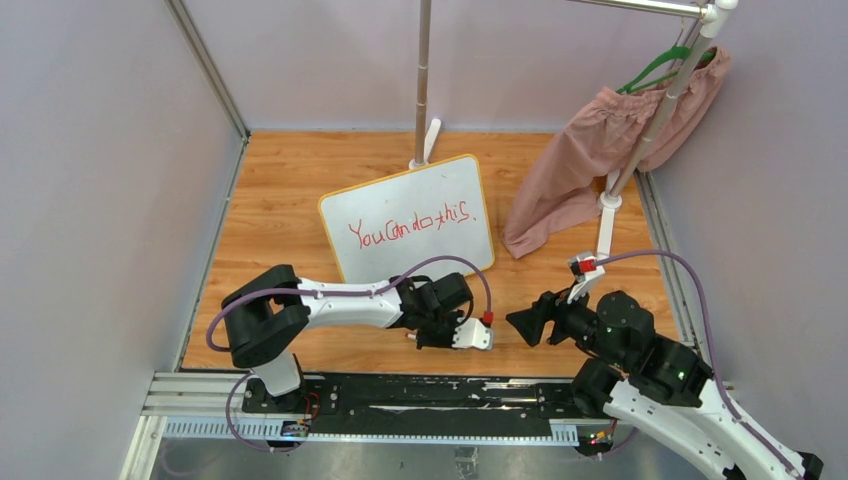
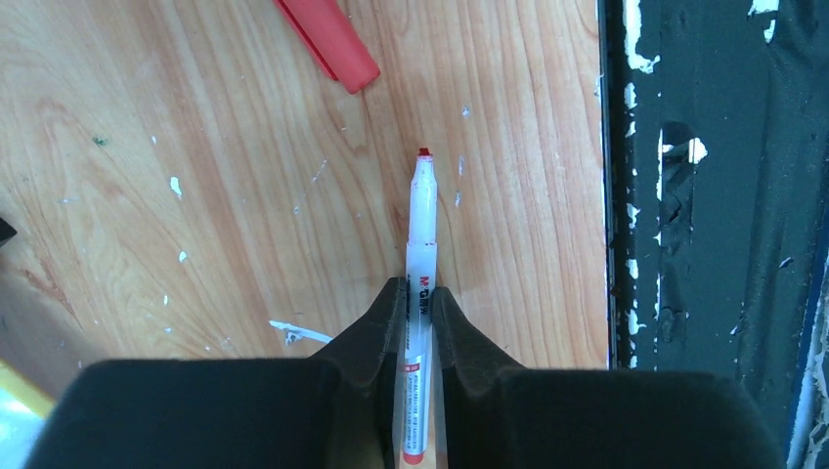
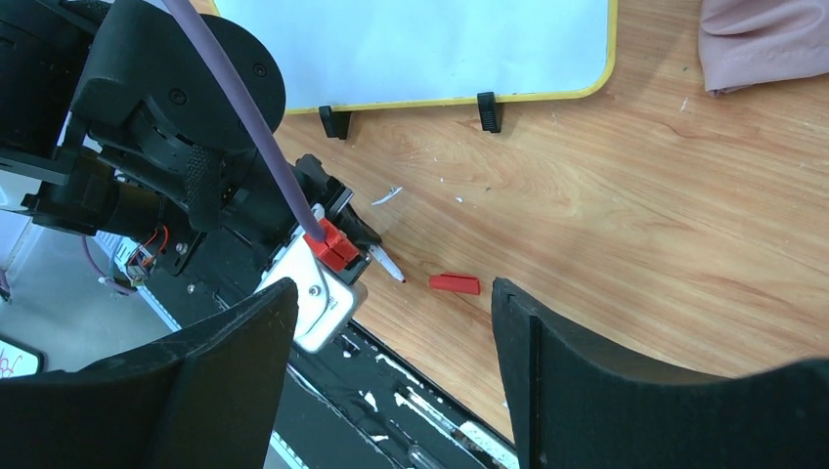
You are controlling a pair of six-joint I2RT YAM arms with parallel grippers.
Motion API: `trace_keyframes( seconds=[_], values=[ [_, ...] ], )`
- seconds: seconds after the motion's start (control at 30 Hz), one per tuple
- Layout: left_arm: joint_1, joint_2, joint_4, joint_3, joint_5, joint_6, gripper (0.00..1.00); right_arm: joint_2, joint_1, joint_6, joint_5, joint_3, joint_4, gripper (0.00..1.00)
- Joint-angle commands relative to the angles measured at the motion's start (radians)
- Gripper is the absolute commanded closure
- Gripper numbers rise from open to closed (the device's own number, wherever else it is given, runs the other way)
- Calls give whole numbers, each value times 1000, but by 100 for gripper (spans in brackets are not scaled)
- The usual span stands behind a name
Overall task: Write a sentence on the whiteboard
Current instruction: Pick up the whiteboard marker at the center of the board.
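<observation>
Between the left fingers (image 2: 418, 322), clamped, a marker (image 2: 421, 234) sits half-hidden; right fingers (image 3: 391, 371) gape.

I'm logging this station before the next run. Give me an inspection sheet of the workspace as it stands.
Surface: wooden table, white flecks on it near the front rail.
Job's things: whiteboard reads "You can do this." in red; marker uncapped.
Clutter: red cap lying loose on the wood.
Hands: left hand shut on the marker; right hand open, empty.
Cables: purple cable looping over the left arm.
Surroundings: pink garment on a green hanger, metal pole.
</observation>
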Motion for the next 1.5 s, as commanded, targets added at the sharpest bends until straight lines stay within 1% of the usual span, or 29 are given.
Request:
trace_keyframes(
  seconds=[0.0, 0.07, 0.17, 0.27, 0.4, 0.53, 0.67, 0.77, 0.87, 0.97, 1.07, 1.23, 1.33, 1.47],
  values=[
    [2, 39, 5, -39, -26, -2, 92, -27, -11, 1, 10, 16, -36, 24],
    [2, 31, 5, -39, -40, -6, 100, -30, -11, 1, 9, 14, -39, 24],
    [4, 7, 9, -35, -74, -27, 100, -21, -11, 8, 19, 9, -39, 24],
    [23, -58, 24, -38, -106, -73, 100, -6, -11, 36, 63, -2, -42, 23],
    [78, -199, 68, -90, -96, -148, 100, 3, -11, 113, 131, -31, -44, 14],
    [94, -323, 126, -164, -102, -202, 100, 17, -11, 167, 186, -61, -33, 8],
    [94, -423, 195, -215, -108, -287, 100, 62, -11, 219, 171, -93, 13, 6],
    [94, -521, 259, -268, -101, -355, 100, 124, -11, 278, 129, -107, 46, 9],
    [94, -645, 315, -317, -107, -411, 100, 216, -12, 341, 68, -122, 78, 15],
    [92, -769, 340, -352, -113, -440, 100, 357, -7, 404, -7, -128, 119, 19],
    [93, -872, 338, -365, -106, -452, 100, 484, 14, 466, -34, -125, 166, 21],
    [91, -955, 328, -369, -105, -444, 100, 633, 39, 614, -16, -132, 223, 25],
    [90, -982, 323, -364, -100, -434, 100, 695, 40, 715, -36, -146, 260, 29],
    [90, -1009, 313, -359, -99, -415, 100, 766, 46, 786, -60, -149, 272, 32]
  ],
)
